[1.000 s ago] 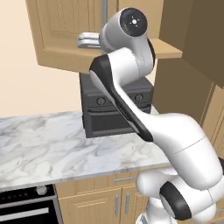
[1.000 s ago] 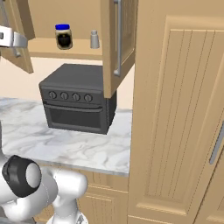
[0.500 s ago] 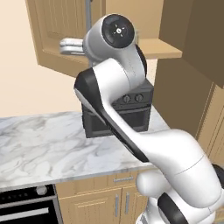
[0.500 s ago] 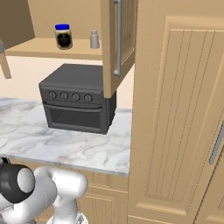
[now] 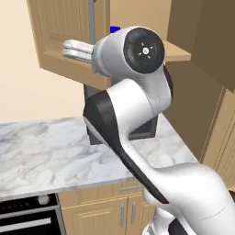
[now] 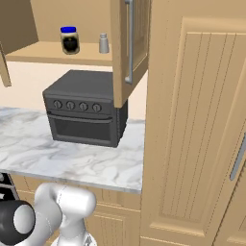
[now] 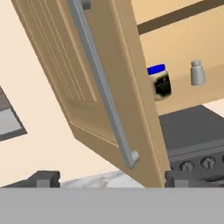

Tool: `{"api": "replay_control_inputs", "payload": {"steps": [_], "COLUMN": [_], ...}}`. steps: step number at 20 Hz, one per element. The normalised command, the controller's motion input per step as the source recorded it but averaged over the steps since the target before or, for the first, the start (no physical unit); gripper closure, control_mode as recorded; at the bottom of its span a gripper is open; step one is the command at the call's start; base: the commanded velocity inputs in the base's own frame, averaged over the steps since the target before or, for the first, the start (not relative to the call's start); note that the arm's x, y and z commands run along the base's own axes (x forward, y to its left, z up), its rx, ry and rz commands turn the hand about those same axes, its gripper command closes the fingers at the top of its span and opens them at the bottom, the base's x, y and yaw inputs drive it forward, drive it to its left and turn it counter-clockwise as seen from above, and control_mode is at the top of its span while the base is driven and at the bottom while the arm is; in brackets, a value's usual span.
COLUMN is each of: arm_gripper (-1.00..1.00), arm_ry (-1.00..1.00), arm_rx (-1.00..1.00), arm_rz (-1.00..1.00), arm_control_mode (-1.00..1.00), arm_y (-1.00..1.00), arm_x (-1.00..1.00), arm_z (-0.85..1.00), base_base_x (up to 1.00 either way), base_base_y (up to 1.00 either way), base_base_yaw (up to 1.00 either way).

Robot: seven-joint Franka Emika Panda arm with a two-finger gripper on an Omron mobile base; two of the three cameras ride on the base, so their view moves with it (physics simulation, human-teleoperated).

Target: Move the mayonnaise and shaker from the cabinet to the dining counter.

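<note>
Since 1 s ago arm has swung left, hand now fwd of the open left door [image 5: 64,41], and the gripper [image 7: 105,177] fingers, together before, now stand wide apart w/ nothing between; door's bar handle [image 7: 103,87] sits ahead of them. Mayonnaise [image 6: 70,40] and shaker [image 6: 103,43] stand upright on cabinet [image 6: 126,48] shelf, near each other, not touching, above the dark countertop oven [image 6: 84,114].
</note>
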Motion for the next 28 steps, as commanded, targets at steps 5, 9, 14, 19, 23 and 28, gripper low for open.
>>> {"api": "replay_control_inputs", "payload": {"steps": [5,9,14,19,23,28], "arm_gripper": [-1.0,-1.0,-1.0,-1.0,-1.0,-1.0], "arm_ry": [0.0,0.0,-0.02,0.0,0.0,0.11], "arm_rx": [0.35,0.43,0.32,0.3,0.36,0.39], "arm_rz": [0.01,0.04,0.08,0.14,0.12,0.15], "arm_control_mode": [-1.0,-1.0,-1.0,-1.0,-1.0,-1.0], "arm_y": [-0.57,-0.69,-0.67,-0.46,-0.1,0.04], "arm_x": [-0.49,-0.11,-0.05,0.2,0.46,0.53], "arm_z": [0.0,0.0,0.01,0.01,0.0,0.0], "base_base_x": [0.0,0.0,0.0,0.0,0.0,0.0], "base_base_y": [0.0,0.0,0.0,0.0,0.0,0.0], "base_base_yaw": [0.0,0.0,0.0,0.0,0.0,0.0]}}
